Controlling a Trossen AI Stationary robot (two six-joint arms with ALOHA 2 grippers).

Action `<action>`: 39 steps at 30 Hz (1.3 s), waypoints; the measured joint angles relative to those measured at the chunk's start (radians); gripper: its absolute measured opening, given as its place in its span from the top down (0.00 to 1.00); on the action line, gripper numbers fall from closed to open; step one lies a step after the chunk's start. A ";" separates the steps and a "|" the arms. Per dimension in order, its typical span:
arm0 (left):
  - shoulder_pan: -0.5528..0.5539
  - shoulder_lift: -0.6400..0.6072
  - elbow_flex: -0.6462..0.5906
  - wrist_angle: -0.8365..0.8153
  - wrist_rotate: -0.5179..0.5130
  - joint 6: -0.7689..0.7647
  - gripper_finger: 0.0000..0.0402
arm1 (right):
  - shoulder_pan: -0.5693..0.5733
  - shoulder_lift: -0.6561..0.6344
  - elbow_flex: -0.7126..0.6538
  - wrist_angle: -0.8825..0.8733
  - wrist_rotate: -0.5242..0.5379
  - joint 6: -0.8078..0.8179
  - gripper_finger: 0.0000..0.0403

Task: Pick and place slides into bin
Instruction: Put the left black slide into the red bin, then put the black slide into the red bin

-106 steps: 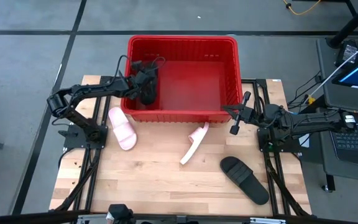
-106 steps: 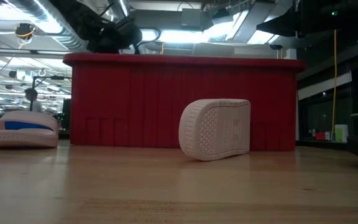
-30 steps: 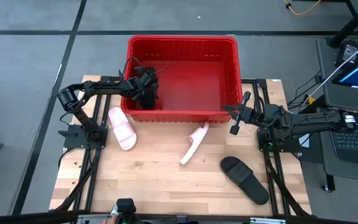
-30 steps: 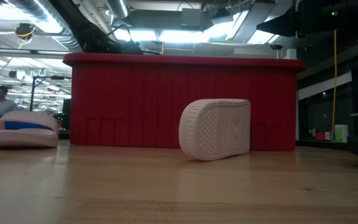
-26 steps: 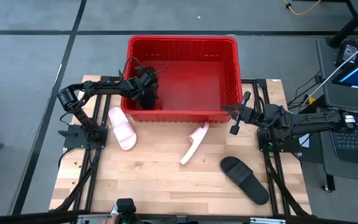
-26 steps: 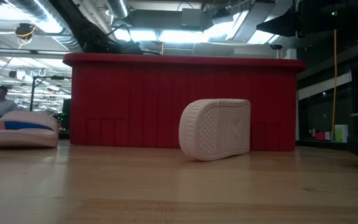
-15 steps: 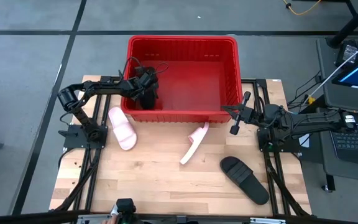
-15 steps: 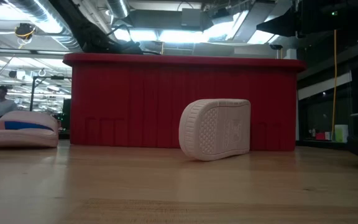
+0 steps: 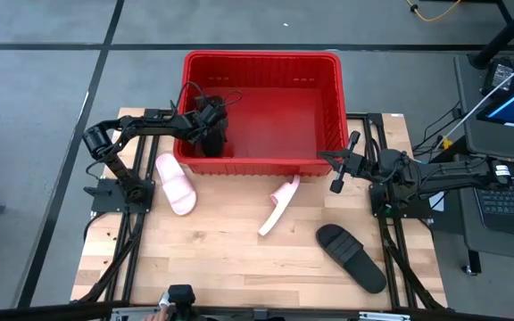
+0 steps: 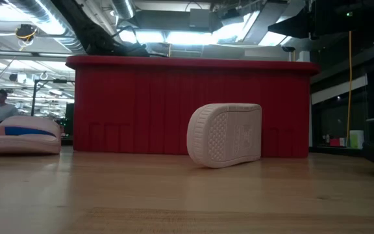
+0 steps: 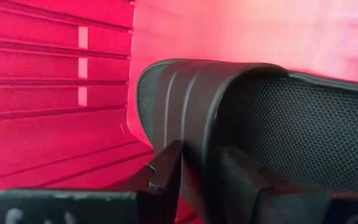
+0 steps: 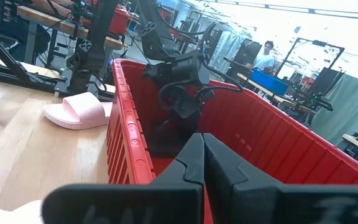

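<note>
Black slide [image 11: 241, 118] — heel cut off

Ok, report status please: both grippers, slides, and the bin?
Left gripper inside bin, fingers around black slide. Right gripper shut, waiting beside bin. Two pink slides and one black on table. Nothing blocking.

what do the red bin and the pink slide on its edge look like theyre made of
Red bin: looks like moulded plastic with a slight sheen, judging by its ribbed, slotted walls. Pink slide on its edge: probably soft foam or rubber, matte, its sole moulded with a dotted tread. Neither can be confirmed by look alone.
</note>
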 joint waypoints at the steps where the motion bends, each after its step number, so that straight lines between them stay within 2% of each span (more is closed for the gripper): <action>1: 0.000 0.000 0.000 0.000 0.001 0.000 0.75 | 0.000 0.000 0.000 0.000 0.000 0.000 0.99; 9: 0.000 0.000 0.000 0.000 0.003 0.009 0.70 | 0.000 0.000 0.000 -0.003 0.000 -0.025 0.99; 16: 0.000 0.000 0.005 -0.012 0.019 0.015 0.71 | 0.000 0.000 0.000 -0.006 0.000 -0.026 0.99; 39: -0.001 -0.029 0.222 -0.403 0.088 0.001 0.71 | 0.000 0.000 0.000 -0.007 0.000 -0.026 0.99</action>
